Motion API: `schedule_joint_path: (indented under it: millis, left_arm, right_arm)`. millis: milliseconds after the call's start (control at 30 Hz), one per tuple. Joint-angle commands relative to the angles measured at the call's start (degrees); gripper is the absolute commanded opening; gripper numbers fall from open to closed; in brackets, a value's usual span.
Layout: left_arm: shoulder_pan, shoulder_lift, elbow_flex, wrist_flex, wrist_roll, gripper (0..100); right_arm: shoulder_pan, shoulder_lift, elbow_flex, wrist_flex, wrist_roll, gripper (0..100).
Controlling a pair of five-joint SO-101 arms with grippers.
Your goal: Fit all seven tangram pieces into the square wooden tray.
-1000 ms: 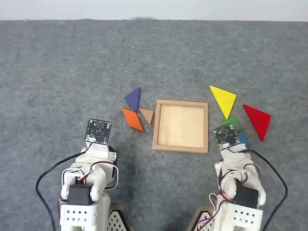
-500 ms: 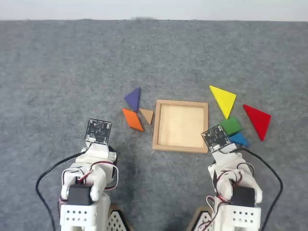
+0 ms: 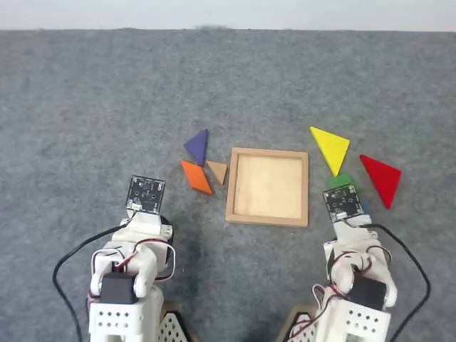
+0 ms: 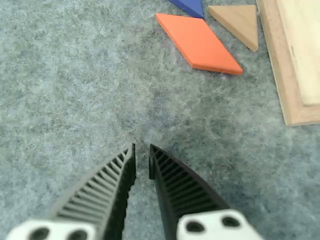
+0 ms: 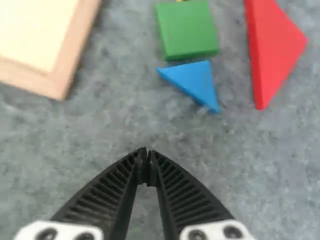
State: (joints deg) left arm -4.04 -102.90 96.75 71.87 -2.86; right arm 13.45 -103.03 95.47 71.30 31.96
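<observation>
Tray [image 3: 231,187] square, wooden | left gripper [image 4: 141,148] barely ajar, empty | right gripper [image 5: 144,152] closed, empty

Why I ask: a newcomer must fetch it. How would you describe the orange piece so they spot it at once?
Find the square wooden tray mid-table; three pieces cluster off its edge on the side of the left arm. The orange piece lies nearest that arm; unlike the purple triangle and tan triangle beside it, it is a parallelogram.

Robotics lab test setup: a worktop [image 3: 85,107] covered in grey felt-like carpet, a plain pale wall [image 3: 285,14] behind, and two small white robot arms [image 3: 132,260] trailing exposed black cables [image 3: 63,281].
</observation>
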Motion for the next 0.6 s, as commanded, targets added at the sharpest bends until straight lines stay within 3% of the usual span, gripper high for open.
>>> schedule_joint_path:
  millis: [0,267,567]
  left_arm:
    - [-0.3,-1.0,-0.3,0.3,-0.4,5]
    - [-0.3,-1.0,-0.3,0.3,-0.4,5]
    - [-0.3,-1.0,-0.3,0.3,-0.4,5]
  right_arm:
    - [1.5,-0.7,1.0,-1.9,1.0,0.8]
    - [1.3,-0.7,-0.3,-4.4,1.1,0.9]
    - [-1.4,0.1,-16.9,0.3,1.0,0.9]
